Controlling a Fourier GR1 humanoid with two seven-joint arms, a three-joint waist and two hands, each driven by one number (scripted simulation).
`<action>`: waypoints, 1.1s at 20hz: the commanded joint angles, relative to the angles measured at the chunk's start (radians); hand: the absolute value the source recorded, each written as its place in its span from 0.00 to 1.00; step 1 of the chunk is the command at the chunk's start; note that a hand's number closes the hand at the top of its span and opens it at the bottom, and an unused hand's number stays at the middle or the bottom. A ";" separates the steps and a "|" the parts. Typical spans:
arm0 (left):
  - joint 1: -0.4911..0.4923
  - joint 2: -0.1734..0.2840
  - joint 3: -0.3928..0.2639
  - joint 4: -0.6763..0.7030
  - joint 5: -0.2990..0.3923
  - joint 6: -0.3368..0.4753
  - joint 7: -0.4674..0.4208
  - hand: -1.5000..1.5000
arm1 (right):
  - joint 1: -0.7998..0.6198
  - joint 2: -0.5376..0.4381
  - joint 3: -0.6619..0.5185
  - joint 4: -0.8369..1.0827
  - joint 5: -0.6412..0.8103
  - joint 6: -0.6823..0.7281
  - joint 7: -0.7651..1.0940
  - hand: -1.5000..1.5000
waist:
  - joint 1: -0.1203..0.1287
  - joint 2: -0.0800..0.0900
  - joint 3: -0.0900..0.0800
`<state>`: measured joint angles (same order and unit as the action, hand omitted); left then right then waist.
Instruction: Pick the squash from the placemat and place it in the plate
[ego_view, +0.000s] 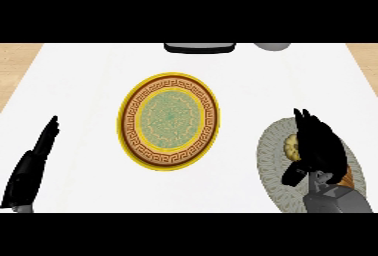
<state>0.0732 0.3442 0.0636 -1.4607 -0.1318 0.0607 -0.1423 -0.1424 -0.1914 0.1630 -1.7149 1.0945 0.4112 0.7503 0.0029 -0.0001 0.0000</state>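
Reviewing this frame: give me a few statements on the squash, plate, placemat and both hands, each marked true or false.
1. The squash lies on the plate. False: it is on the placemat.
2. The right hand is over the placemat, at the squash. True.
3. The plate holds no food. True.
4. The left hand is touching the plate. False: it shows at the view's left edge, apart from it.

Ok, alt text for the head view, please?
The right hand reaches over a yellowish squash on a grey patterned placemat at right. An ornate gold-rimmed plate sits mid-counter, holding nothing. The left hand rests open at the left edge.
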 joint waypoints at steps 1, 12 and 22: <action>0.042 -0.015 0.010 -0.071 -0.010 -0.024 0.025 0.50 | -0.056 -0.019 -0.073 0.072 -0.037 0.032 -0.051 0.00 | 0.002 0.000 0.000; 0.003 -0.036 0.066 -0.073 -0.052 -0.071 0.066 0.50 | -0.001 -0.017 -0.086 0.202 0.012 -0.074 -0.152 0.00 | -0.001 0.000 0.000; 0.018 -0.078 0.071 -0.123 -0.068 -0.095 0.076 0.50 | -0.035 -0.039 -0.143 0.290 -0.027 -0.115 -0.273 1.00 | 0.001 -0.001 0.000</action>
<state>0.0671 0.2834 0.1395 -1.5146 -0.2042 -0.0219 -0.1003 -0.1765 -0.2076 0.0502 -1.4460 1.0970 0.3278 0.5569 0.0022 -0.0001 0.0001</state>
